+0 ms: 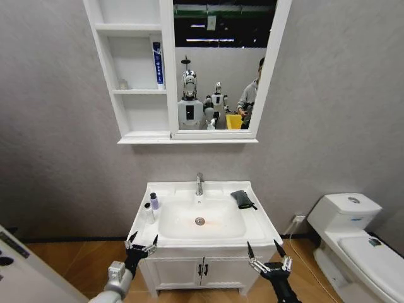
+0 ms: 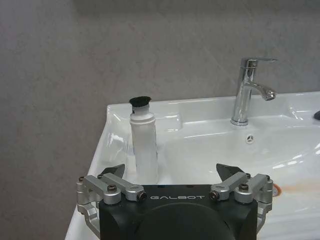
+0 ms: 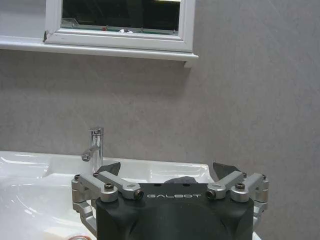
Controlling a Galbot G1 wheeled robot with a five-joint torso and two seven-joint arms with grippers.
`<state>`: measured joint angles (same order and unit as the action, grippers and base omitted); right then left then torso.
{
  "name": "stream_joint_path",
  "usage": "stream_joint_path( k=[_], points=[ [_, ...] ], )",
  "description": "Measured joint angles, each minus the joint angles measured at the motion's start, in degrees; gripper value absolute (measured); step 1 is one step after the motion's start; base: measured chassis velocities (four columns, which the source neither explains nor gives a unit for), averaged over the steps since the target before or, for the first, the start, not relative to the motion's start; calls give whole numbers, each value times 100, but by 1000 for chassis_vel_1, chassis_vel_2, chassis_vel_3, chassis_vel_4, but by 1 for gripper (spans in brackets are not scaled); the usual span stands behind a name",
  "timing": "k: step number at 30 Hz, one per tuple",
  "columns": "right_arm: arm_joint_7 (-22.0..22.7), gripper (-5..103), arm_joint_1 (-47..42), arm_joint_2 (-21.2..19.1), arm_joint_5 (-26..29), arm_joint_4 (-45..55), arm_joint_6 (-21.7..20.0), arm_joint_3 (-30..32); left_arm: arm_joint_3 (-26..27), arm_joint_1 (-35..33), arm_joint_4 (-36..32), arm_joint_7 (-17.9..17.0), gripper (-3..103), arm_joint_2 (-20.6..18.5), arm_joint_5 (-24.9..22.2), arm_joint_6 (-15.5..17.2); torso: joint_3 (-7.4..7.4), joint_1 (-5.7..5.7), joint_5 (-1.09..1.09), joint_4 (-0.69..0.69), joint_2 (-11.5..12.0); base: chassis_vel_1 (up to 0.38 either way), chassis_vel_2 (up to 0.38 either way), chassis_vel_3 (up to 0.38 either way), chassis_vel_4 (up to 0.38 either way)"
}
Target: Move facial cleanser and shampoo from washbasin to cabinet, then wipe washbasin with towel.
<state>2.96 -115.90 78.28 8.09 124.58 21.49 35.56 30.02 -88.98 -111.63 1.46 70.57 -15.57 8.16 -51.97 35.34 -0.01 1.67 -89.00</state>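
Head view, left to right. My left tool [image 1: 142, 243] sits at the lower left of the frame, just in front of the front left corner of the washbasin [image 1: 265, 222], fingers spread wide and holding nothing. On the basin's left rim stand two small containers: a white bottle with a dark cap [image 1: 149, 213] nearer the front edge, and a purple bottle [image 1: 154, 201] just behind it. In the left wrist view the white bottle [image 2: 144, 142] stands upright on the rim between my left tool's [image 2: 177, 172] parted fingers and beyond them; I cannot tell whether the tips reach it.

In the upper left of the head view hangs the cabinet [image 1: 134, 134], its narrow shelves beside the framed mirror [image 1: 221, 63]. A blue and white tube [image 1: 158, 63] stands upright on the middle shelf against the mirror frame.

At frame centre the chrome tap [image 1: 199, 184] rises from the back rim, with the drain [image 1: 200, 221] in the bowl below it. The towel [image 1: 242, 199], dark and crumpled, lies on the right rear rim of the basin.

My right tool [image 1: 264, 253] is at the lower right of centre, just in front of the basin's front right corner, fingers spread and empty. At the far right stands a white toilet [image 1: 353, 237].
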Motion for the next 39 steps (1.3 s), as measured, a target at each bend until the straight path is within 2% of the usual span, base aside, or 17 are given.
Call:
stream_joint_path(
  k=[7,15,20,23,24,25,27,28,30,31,32,33,36,37,38,39],
  points=[
    [-26,100,-71,38,78,-30,55,40,-120,735,719,-101,100,-159,-361,42,0,-1,0,-1,0,0,0,0,0],
    [-37,100,-136,58,42,-75,81,81,-398,1477,1388,-108,100,-228,-508,68,0,-1,0,0,0,0,0,0,0],
    [-16,100,-127,-20,131,-67,80,201,-731,2029,1781,-324,102,-146,-789,126,0,-1,1,0,0,0,0,0,0],
    [-12,100,-131,-34,172,-28,79,236,-807,2189,1931,-468,100,-68,-846,125,0,-1,1,0,0,0,0,0,0],
    [-8,100,-134,-35,199,-12,84,252,-822,2233,1982,-525,94,-33,-848,117,0,-1,0,0,0,0,0,0,0],
    [-8,100,-134,-35,199,-12,84,252,-822,2233,1982,-525,94,-33,-848,117,0,-1,0,0,0,0,0,0,0],
    [4,100,-131,-33,222,-15,109,261,-821,2221,1982,-549,84,-29,-848,103,0,-1,1,0,0,0,0,0,0],
    [4,100,-131,-33,222,-15,109,261,-821,2221,1982,-549,84,-29,-848,103,0,-1,1,0,0,0,0,0,0],
    [9,100,-108,-30,225,-27,128,239,-796,2133,1904,-549,74,-72,-847,102,1,-2,1,-1,0,0,0,0,0],
    [9,100,-108,-30,225,-27,128,239,-796,2133,1904,-549,74,-72,-847,102,1,-2,1,-1,0,0,0,0,0],
    [9,100,-90,-29,225,-28,129,220,-777,2090,1861,-549,68,-93,-845,102,1,-2,1,-2,0,0,0,0,0],
    [9,100,-74,-30,227,-28,130,201,-765,2053,1825,-549,68,-109,-846,102,1,-2,1,-1,0,0,0,0,0],
    [1,100,-56,-35,241,-28,141,164,-736,1965,1739,-549,57,-134,-845,104,1,-2,1,-2,0,0,0,0,0],
    [1,100,-56,-35,241,-28,141,164,-736,1965,1739,-549,57,-134,-845,104,1,-2,1,-2,0,0,0,0,0],
    [-2,100,-52,-35,244,-28,144,151,-724,1936,1698,-549,51,-139,-842,107,1,-2,1,-1,0,0,0,0,0],
    [-5,100,-51,-35,245,-26,148,143,-707,1901,1645,-548,41,-148,-835,109,1,-2,0,-1,0,0,0,0,0]
  ],
)
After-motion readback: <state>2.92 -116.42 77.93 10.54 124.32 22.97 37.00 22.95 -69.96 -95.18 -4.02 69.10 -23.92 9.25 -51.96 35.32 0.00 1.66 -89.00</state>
